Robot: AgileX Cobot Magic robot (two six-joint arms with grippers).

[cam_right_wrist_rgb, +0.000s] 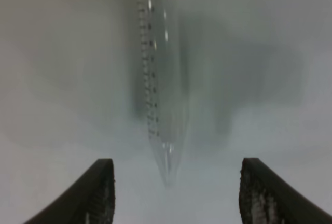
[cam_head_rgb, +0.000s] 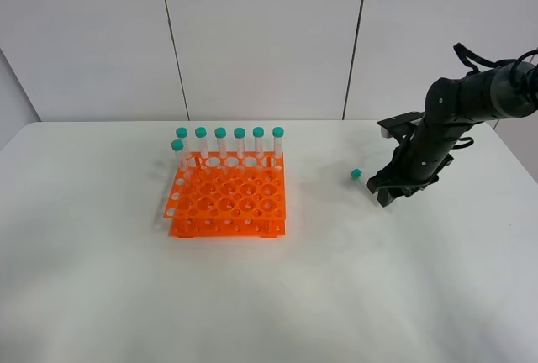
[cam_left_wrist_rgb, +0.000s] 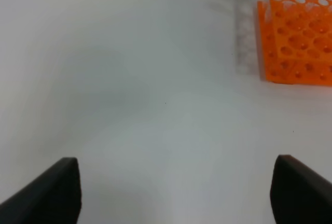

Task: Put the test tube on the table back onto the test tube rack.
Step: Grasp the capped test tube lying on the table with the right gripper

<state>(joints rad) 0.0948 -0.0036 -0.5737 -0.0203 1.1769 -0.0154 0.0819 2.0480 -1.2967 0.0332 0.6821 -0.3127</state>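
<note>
Now the test tube (cam_right_wrist_rgb: 161, 79) lies on the table (cam_head_rgb: 336, 296) at three o'clock from the rack (cam_head_rgb: 227, 199), tip toward the right hand (cam_right_wrist_rgb: 176, 187), spread wide, grasping nothing; the left hand (cam_left_wrist_rgb: 176, 193) is released too. Probably light, slick, rolls easily: pinch mid-barrel below the cap (cam_head_rgb: 356, 174).
</note>
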